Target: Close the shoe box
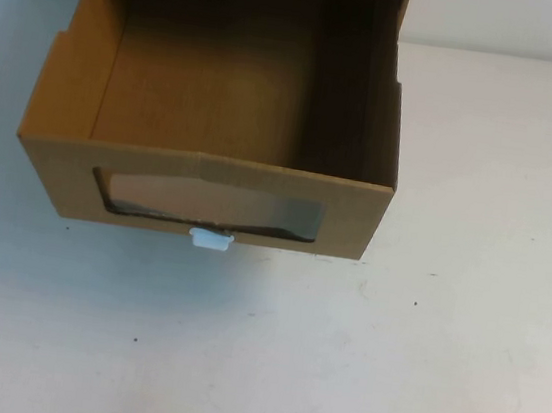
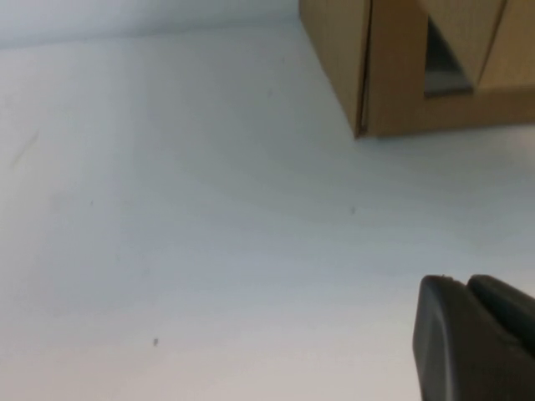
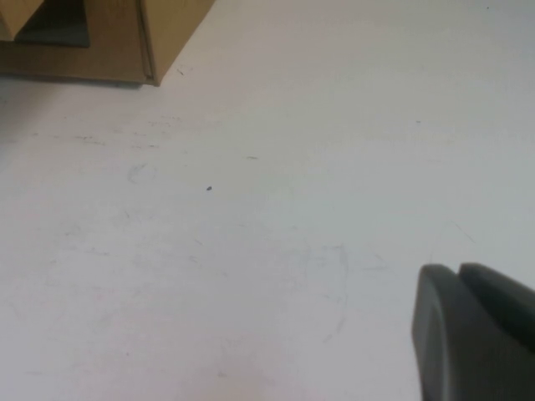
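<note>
The shoe box (image 1: 220, 89) is brown cardboard, and its drawer stands pulled out toward me, empty inside. Its front has a wrinkled clear window (image 1: 211, 205) and a small white pull tab (image 1: 210, 240) at the lower edge. Neither arm shows in the high view. In the left wrist view, my left gripper (image 2: 462, 282) is shut and holds nothing, low over the table, well short of a front corner of the shoe box (image 2: 393, 75). My right gripper (image 3: 458, 271) is likewise shut and holds nothing, well back from the shoe box's other front corner (image 3: 100, 42).
The white table (image 1: 418, 365) spreads in front of the box and to both sides. A pale wall (image 1: 520, 20) runs along the back edge behind the box.
</note>
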